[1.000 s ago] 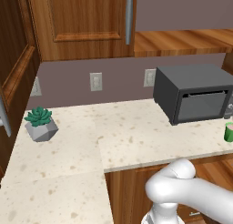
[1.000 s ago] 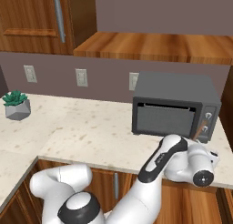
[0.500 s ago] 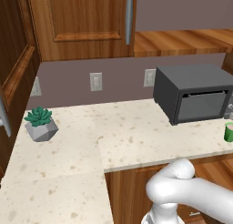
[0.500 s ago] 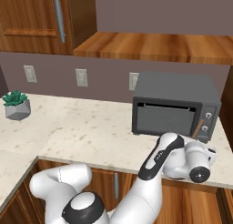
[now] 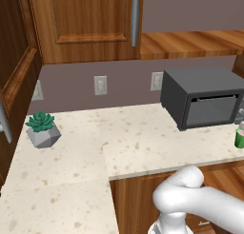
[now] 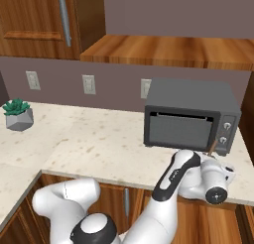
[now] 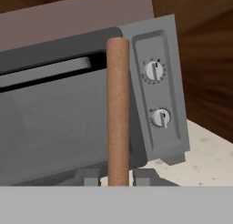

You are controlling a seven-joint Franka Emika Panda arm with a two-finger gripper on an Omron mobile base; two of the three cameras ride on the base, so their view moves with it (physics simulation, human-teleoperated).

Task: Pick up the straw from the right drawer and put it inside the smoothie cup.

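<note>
The straw (image 7: 118,109), a brown rod, stands upright between the tips of my gripper (image 7: 117,178). The jaws are barely open, with a thin gap on each side of the straw. In the right base view the straw's top (image 6: 212,148) pokes up above my hand, in front of the microwave's right end. The smoothie cup (image 5: 239,136), small and bright green with a pale top, stands on the counter at the right edge of the left base view. In the hand view the cup is hidden below the fingers.
The dark grey microwave (image 6: 188,116) stands close behind the straw, its two dials (image 7: 154,72) just to the right. A grey pot with a succulent (image 5: 43,129) sits far left on the speckled counter (image 5: 138,142). Wooden cabinets hang above.
My hand has shifted slightly in front of the microwave's right end. Nothing else has moved.
</note>
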